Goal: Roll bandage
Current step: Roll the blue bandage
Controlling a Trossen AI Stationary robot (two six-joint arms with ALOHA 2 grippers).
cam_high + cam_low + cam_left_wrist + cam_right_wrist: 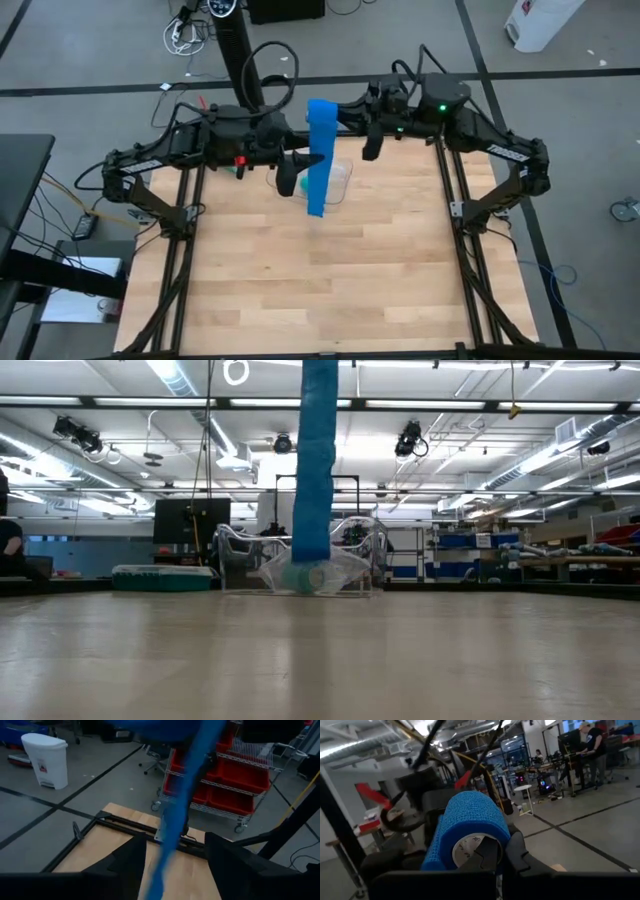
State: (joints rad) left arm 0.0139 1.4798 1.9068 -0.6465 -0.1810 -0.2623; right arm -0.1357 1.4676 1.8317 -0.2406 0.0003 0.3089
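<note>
The bright blue bandage shows as a roll held high over the table's far middle by my right gripper, which is shut on it. From the roll, a long strip hangs down, and its free end is just above the table. My left gripper is open partway down the strip. The strip runs between its two fingers, and I cannot tell whether they touch it. My right gripper holds the bandage roll at its end face, by the white core. One finger lies at the core's opening and the other against the outer blue wrap. The roll is lifted clear, and the unrolled strip hangs slack below it.
A clear plastic container with a small teal roll inside stands at the table's far middle, right behind the strip's free end. A green-and-white box lies at the far left. The near part of the wooden table is bare.
</note>
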